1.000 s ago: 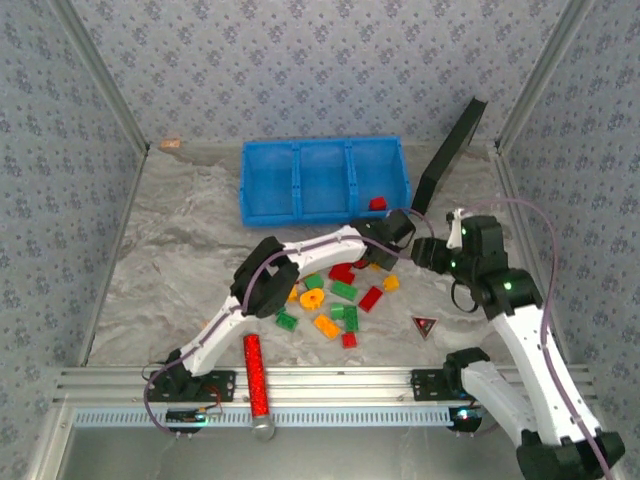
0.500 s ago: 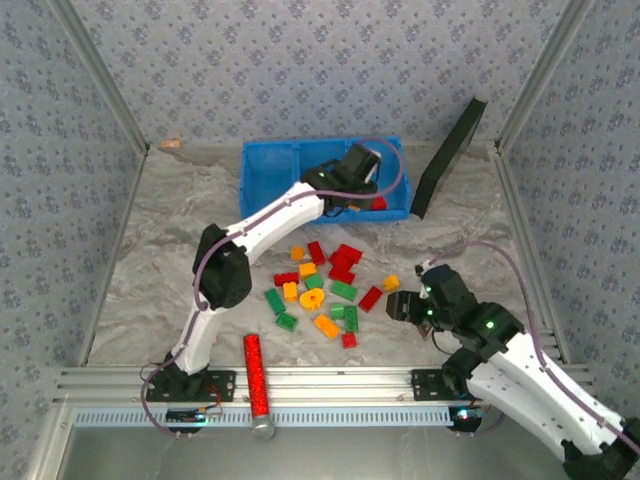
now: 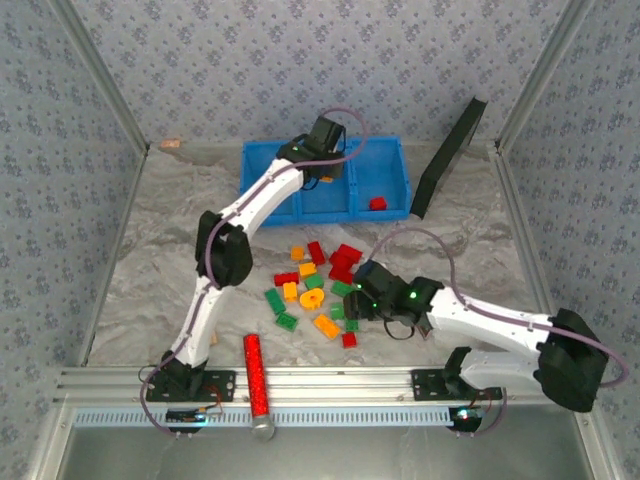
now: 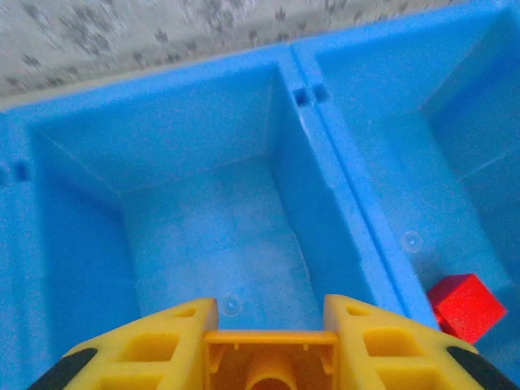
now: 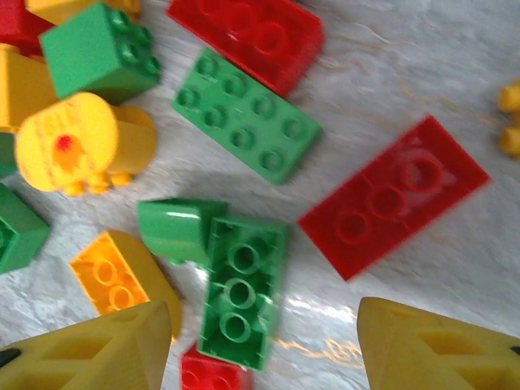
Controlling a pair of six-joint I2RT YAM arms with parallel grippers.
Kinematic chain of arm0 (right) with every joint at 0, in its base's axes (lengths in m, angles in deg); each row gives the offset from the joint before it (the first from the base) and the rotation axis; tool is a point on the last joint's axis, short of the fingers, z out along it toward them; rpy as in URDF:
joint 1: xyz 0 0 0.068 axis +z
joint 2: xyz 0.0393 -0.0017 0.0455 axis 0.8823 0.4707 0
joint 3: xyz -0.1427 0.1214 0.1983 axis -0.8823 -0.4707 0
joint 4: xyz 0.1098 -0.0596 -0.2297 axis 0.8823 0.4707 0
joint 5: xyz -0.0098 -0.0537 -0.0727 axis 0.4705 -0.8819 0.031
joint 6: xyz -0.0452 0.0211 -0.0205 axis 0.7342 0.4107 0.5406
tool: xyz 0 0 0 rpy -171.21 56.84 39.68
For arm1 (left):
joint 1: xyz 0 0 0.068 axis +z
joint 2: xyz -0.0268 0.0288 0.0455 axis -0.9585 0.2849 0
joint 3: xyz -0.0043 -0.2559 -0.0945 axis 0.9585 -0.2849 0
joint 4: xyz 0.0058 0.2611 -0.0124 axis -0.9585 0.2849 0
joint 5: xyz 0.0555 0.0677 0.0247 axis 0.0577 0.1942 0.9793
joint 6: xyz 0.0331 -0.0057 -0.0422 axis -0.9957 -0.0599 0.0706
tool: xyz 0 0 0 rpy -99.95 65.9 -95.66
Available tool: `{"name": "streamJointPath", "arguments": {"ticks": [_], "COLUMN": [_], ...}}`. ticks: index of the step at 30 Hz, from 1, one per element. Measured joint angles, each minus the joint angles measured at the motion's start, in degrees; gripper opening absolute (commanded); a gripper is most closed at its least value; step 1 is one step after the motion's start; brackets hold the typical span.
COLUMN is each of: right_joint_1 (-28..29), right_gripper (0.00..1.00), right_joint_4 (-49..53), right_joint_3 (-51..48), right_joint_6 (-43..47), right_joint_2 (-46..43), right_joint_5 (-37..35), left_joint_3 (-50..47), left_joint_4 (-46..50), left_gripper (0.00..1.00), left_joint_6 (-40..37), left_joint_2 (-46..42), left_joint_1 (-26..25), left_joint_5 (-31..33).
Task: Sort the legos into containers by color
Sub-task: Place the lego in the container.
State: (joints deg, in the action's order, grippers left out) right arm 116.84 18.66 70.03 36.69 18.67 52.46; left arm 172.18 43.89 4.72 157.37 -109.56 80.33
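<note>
Orange brick (image 4: 270,357): clenched in my left hand (image 4: 270,321), hollow underside towards the wrist camera, above the middle compartment (image 4: 211,236) of the blue bin (image 3: 250,215).
Left hand's job: let go here, I judge. The floor below is bare, so this can become the orange compartment (nothing inside says otherwise).
Red cube (image 4: 465,305): alone in the right compartment, past the divider, well apart from my brick.
Right hand (image 5: 262,313): released, fingers partly open, grasping nothing, low over the pile (image 3: 320,290) on the surface.
Green brick (image 5: 240,292): flat, studs down, between my right fingers, a little nearer the one on the view's left.
Long axis: runs up the wrist view, across the line my fingers close along, so they would meet its two long sides (the easy grip).
Neighbours: a rounded green piece (image 5: 179,227) touches its far left corner. A red brick (image 5: 210,375) sits at its near end. A red plate (image 5: 394,199) lies just beside it on the right, not touching.
Nearer arm: the right, by far (the left is away at the bin).
Risk: the left-side finger may shove the rounded green piece or the orange piece (image 5: 114,276) next to it.
Left to do: nearly everything, since most legos lie unsorted on the surface.
</note>
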Motion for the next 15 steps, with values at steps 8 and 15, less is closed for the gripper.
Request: {"name": "streamJointPath", "arguments": {"ticks": [8, 15], "right_joint_1": [1.0, 3.3], "right_gripper": [0.63, 0.63], "right_joint_4": [-1.7, -0.9], "right_joint_3": [3.1, 3.3], "right_joint_6": [0.0, 0.0], "right_joint_2": [6.5, 9.5], "right_joint_5": [0.0, -0.1], "left_joint_3": [1.6, 1.0], "left_joint_4": [3.8, 4.3], "left_gripper": [0.2, 0.21], "left_joint_6": [1.8, 3.2], "left_joint_2": [8.9, 10.0], "left_joint_1": [0.1, 0.5], "left_joint_5": [-2.2, -3.8]}}
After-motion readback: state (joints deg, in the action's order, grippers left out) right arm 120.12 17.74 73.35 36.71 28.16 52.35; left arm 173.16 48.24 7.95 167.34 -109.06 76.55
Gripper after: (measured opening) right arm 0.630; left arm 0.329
